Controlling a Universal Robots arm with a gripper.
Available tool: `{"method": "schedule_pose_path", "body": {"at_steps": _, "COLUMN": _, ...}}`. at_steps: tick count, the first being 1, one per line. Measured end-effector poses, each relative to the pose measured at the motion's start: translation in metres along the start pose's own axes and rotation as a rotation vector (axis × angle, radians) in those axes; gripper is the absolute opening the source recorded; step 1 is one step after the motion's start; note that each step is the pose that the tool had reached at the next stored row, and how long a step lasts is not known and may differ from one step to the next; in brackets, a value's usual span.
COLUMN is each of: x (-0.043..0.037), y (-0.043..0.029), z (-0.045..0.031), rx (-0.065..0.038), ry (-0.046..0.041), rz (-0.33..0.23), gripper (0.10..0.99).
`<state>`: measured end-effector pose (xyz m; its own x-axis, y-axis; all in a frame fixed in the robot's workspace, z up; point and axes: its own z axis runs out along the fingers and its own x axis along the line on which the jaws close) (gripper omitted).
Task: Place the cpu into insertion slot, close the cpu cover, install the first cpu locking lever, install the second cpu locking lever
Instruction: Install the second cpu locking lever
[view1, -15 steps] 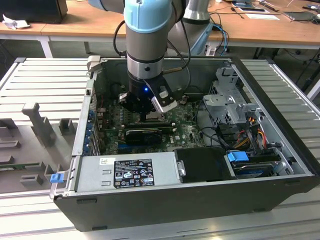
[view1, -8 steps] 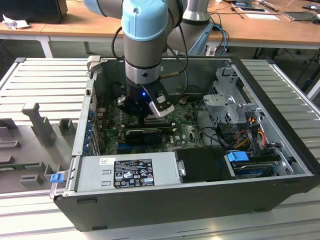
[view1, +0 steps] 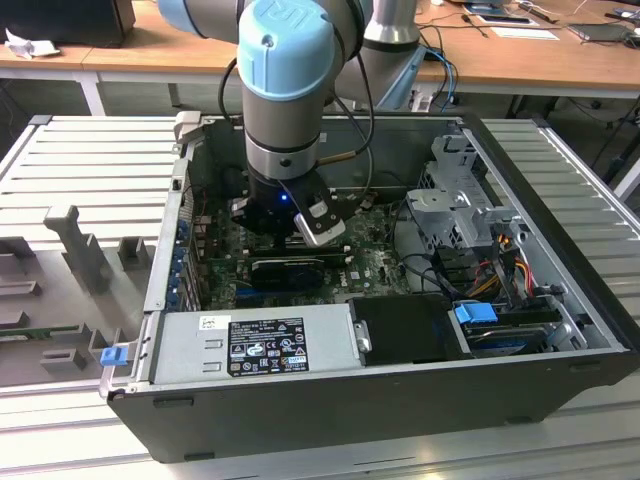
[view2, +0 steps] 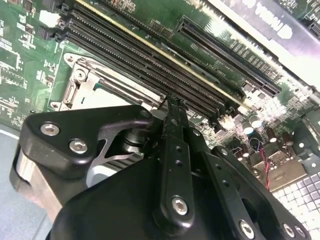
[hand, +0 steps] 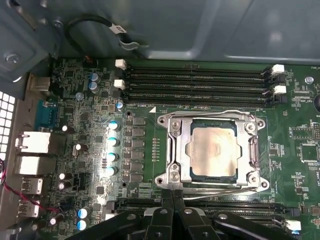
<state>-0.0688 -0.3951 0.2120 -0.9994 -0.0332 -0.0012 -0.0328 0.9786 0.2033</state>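
Observation:
In the first wrist view the cpu (hand: 212, 150), a pale silvery square, lies in the insertion slot (hand: 210, 181) on the green board. The cpu cover (hand: 176, 150), a dull metal frame, lies flat over its edges. A thin wire lever (hand: 225, 189) runs along the socket's edge nearest my gripper. My gripper (hand: 172, 196) is shut, fingers pressed together, tips at that edge beside the lever's end. In the second wrist view the gripper (view2: 172, 107) hides most of the socket; a corner of the metal frame (view2: 95, 80) shows. In the exterior view the gripper (view1: 292, 235) reaches down into the case.
Long black RAM slots (hand: 200, 80) run along the far side of the socket, more slots (view2: 150, 55) lie close to the fingers. A black card (view1: 288, 270), the grey power supply (view1: 250, 345) and a drive cage (view1: 455, 200) crowd the open case. Capacitors (hand: 113, 140) stand beside the socket.

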Motion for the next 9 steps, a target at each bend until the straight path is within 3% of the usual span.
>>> {"method": "schedule_pose_path", "body": {"at_steps": 7, "x": 0.0000, "y": -0.0011, "z": -0.0003, "rx": -0.001, "ry": 0.0000, "rz": 0.000, "gripper": 0.106}}
{"method": "schedule_pose_path", "body": {"at_steps": 9, "x": 0.0007, "y": -0.0045, "z": -0.0009, "rx": -0.003, "ry": -0.0004, "rz": 0.000, "gripper": 0.106}}
